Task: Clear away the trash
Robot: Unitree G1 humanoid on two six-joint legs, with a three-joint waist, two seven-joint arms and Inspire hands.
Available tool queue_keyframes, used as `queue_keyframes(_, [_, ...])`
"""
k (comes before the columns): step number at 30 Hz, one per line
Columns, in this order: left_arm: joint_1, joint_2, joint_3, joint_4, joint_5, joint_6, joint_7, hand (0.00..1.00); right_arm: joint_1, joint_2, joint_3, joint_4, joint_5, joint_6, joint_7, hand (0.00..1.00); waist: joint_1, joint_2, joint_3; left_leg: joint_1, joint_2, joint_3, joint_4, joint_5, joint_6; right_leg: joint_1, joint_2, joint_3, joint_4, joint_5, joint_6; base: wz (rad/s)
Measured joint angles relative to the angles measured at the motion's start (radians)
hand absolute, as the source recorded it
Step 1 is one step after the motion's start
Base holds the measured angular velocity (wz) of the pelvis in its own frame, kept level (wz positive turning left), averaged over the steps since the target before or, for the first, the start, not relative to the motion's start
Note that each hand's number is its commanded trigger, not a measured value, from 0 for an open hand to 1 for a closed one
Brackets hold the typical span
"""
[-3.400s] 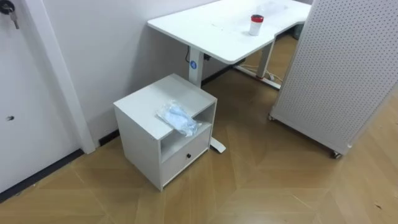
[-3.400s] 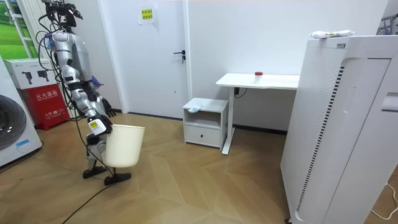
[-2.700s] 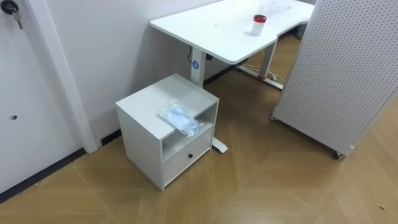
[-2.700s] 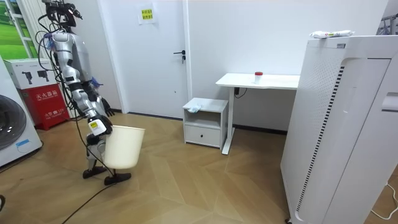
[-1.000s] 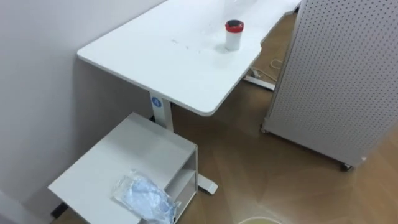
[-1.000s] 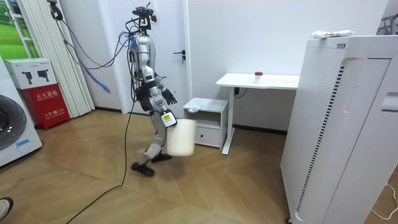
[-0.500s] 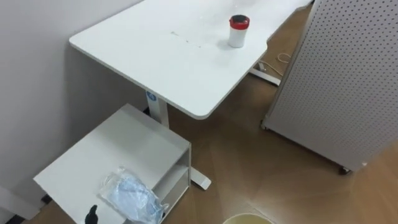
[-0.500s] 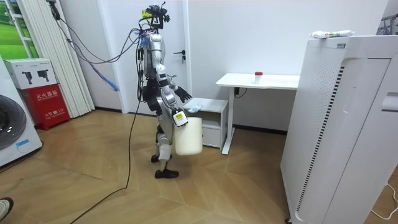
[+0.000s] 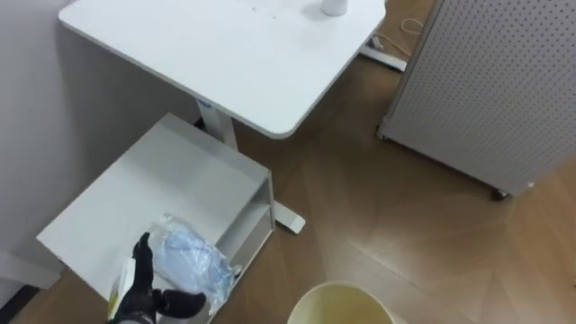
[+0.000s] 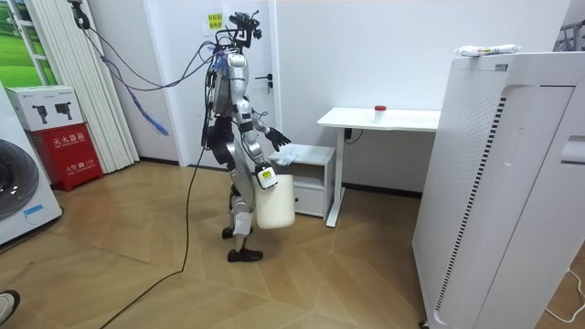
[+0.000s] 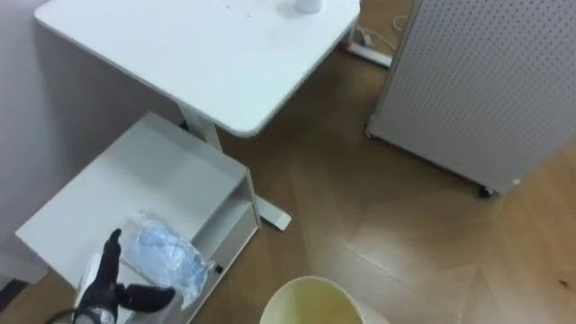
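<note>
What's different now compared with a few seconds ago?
The robot has walked across to the small white cabinet, carrying the cream plastic bin at its right hand. Its open left hand has come up beside the crumpled clear plastic bag. Bag, cabinet and white desk stayed put.

Crinkly glossy plastic bag on matt white cabinet; wood-grain floor.
</note>
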Motion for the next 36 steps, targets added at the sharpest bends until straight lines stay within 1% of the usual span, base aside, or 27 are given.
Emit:
queue_keyframes(4, [-0.031,0.001,-0.002,0.009,-0.002,0.0,0.008,0.0,-0.014,0.003,0.02,-0.004,0.001,0.0,-0.005,1.0,-0.008,-0.005,0.0072,-0.036,0.004,0.012,0.025,0.0,0.0,-0.038,0.004,0.02,0.018,0.0,0.0,-0.09])
queue_keyframes(7, [-0.052,0.002,-0.02,0.024,-0.001,-0.001,0.021,0.0,-0.026,0.01,0.019,-0.018,0.001,0.0,-0.011,1.0,-0.028,-0.004,0.0138,-0.07,0.007,0.011,0.046,-0.001,0.001,-0.069,0.005,0.021,0.036,0.002,-0.004,0.0])
queue_keyframes(9, [-0.069,0.005,-0.021,0.043,0.005,-0.001,0.027,0.0,-0.032,0.013,0.024,-0.023,0.008,0.002,-0.011,1.0,-0.032,0.0,0.0175,-0.091,0.015,0.007,0.059,-0.006,0.0,-0.082,0.011,0.017,0.041,0.005,-0.009,0.0])
queue_keyframes(10, [-0.077,0.012,-0.024,0.048,0.004,-0.001,0.032,0.0,-0.032,0.015,0.034,-0.028,0.02,0.001,-0.011,1.0,-0.034,0.001,0.0194,-0.106,0.019,0.005,0.072,-0.01,-0.001,-0.093,0.014,0.016,0.051,0.005,-0.01,0.0])
queue_keyframes(11, [-0.078,0.016,-0.03,0.049,0.004,-0.001,0.037,0.0,-0.032,0.016,0.039,-0.029,0.026,0.002,-0.011,1.0,-0.035,0.001,0.0194,-0.112,0.021,0.005,0.077,-0.01,-0.001,-0.098,0.016,0.017,0.052,0.006,-0.013,0.0])
queue_keyframes(13, [-0.085,0.036,-0.047,0.049,0.004,-0.001,0.052,0.0,-0.033,0.02,0.057,-0.034,0.043,0.002,-0.01,1.0,-0.038,0.004,0.0212,-0.138,0.03,0.005,0.102,-0.014,-0.004,-0.12,0.022,0.015,0.065,0.008,-0.018,-0.04])
queue_keyframes(15, [-0.093,0.048,-0.064,0.049,0.005,0.0,0.066,0.0,-0.036,0.021,0.058,-0.041,0.053,0.002,-0.011,1.0,-0.04,0.005,0.0223,-0.161,0.03,0.005,0.115,-0.015,-0.004,-0.145,0.021,0.018,0.083,0.007,-0.02,0.0])
queue_keyframes(17, [-0.105,0.052,-0.069,0.049,0.009,0.0,0.08,0.0,-0.039,0.021,0.071,-0.044,0.08,0.002,-0.011,1.0,-0.04,0.007,0.0234,-0.188,0.03,0.005,0.131,-0.015,-0.003,-0.172,0.02,0.021,0.099,0.006,-0.022,0.0])
queue_keyframes(20, [-0.111,0.058,-0.103,0.048,0.019,0.0,0.107,0.0,-0.038,0.018,0.102,-0.07,0.121,0.001,-0.014,1.0,-0.045,0.008,0.0239,-0.226,0.031,0.005,0.154,-0.015,-0.003,-0.209,0.018,0.019,0.122,0.005,-0.024,0.0])
queue_keyframes(23, [-0.123,0.066,-0.115,0.053,0.063,0.001,0.112,0.0,-0.037,0.013,0.115,-0.1,0.128,0.0,-0.01,1.0,-0.059,0.014,0.0275,-0.251,0.035,0.002,0.181,-0.02,-0.002,-0.23,0.016,0.016,0.143,0.001,-0.028,0.0])
queue_keyframes(24, [-0.138,0.075,-0.128,0.066,0.078,0.001,0.113,0.0,-0.035,0.01,0.123,-0.113,0.129,0.0,-0.01,1.0,-0.063,0.015,0.0282,-0.259,0.034,0.004,0.188,-0.02,-0.002,-0.242,0.013,0.016,0.157,0.001,-0.029,0.0])
queue_keyframes(25, [-0.149,0.086,-0.147,0.068,0.085,0.005,0.114,0.0,-0.035,0.003,0.133,-0.125,0.132,-0.001,-0.01,1.0,-0.073,0.019,0.0308,-0.266,0.034,0.004,0.198,-0.023,0.0,-0.247,0.006,0.008,0.166,-0.004,-0.033,0.0])
queue_keyframes(28, [-0.167,0.106,-0.178,0.071,0.117,0.018,0.115,0.0,-0.034,-0.008,0.144,-0.149,0.145,0.0,-0.008,1.0,-0.086,0.022,0.0327,-0.282,0.032,0.008,0.216,-0.024,0.002,-0.267,0.0,0.006,0.19,-0.011,-0.036,0.0])
queue_keyframes(30, [-0.169,0.107,-0.184,0.072,0.125,0.022,0.115,0.0,-0.031,-0.008,0.144,-0.154,0.156,0.0,-0.007,1.0,-0.089,0.022,0.0328,-0.288,0.033,0.009,0.219,-0.024,0.001,-0.274,-0.007,0.004,0.194,-0.012,-0.038,0.0])
queue_keyframes(31, [-0.169,0.108,-0.196,0.073,0.125,0.029,0.115,0.0,-0.03,-0.009,0.144,-0.155,0.168,-0.001,-0.007,1.0,-0.091,0.022,0.0328,-0.293,0.033,0.01,0.224,-0.024,0.001,-0.279,-0.014,-0.007,0.202,-0.016,-0.04,0.0])
queue_keyframes(34, [-0.168,0.111,-0.216,0.073,0.125,0.044,0.115,0.0,-0.03,-0.011,0.144,-0.164,0.198,-0.001,-0.007,1.0,-0.093,0.022,0.0324,-0.315,0.033,0.01,0.236,-0.026,0.001,-0.302,-0.016,-0.009,0.22,-0.024,-0.043,0.05])
queue_keyframes(36, [-0.168,0.111,-0.216,0.073,0.131,0.056,0.115,0.0,-0.031,-0.011,0.143,-0.169,0.202,-0.002,-0.006,1.0,-0.094,0.021,0.0321,-0.327,0.033,0.012,0.244,-0.027,0.0,-0.316,-0.019,-0.008,0.233,-0.029,-0.045,0.0])
